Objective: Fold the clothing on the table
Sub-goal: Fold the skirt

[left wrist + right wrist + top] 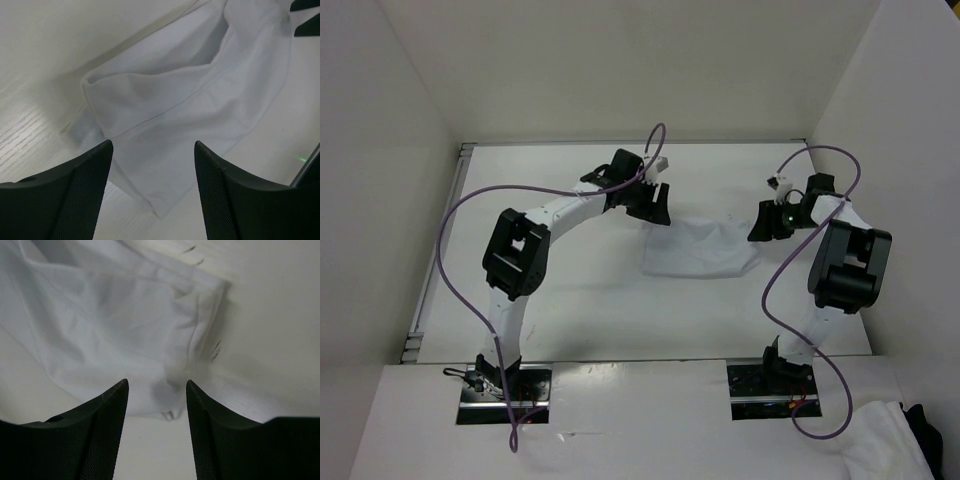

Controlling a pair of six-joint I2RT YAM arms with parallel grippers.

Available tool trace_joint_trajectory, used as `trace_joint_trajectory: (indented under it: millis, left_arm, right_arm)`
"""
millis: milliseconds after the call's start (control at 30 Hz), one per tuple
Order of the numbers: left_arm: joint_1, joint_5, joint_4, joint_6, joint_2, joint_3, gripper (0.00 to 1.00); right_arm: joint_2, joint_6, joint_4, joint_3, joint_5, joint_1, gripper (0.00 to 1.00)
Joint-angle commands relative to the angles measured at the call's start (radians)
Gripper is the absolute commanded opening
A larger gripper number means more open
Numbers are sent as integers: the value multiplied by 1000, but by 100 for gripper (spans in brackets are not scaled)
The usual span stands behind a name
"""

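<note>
We find the clothing (pixel 700 250) lying crumpled on the table (pixel 580 300) between both arms. The left gripper (pixel 152 147) and right gripper (pixel 156 385) each stand spread above opposite ends, pinching nothing; each wrist view cuts the garment off, and fingertip contact is unclear.

The matte white table (pixel 580 300) is supporting one thin white garment (pixel 705 250), which is lying directly on its surface, right of centre, wrinkled and with one layer partly doubled over.
</note>
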Motion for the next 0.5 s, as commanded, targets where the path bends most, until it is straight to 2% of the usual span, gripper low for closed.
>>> trace_joint_trajectory:
  millis: [0, 467]
  left_arm:
    - [16, -6, 12, -4, 34, 60, 74]
    - [49, 64, 32, -4, 144, 104, 75]
  right_arm:
    - [70, 10, 35, 117, 1, 10, 55]
    - [159, -23, 26, 203, -44, 1, 54]
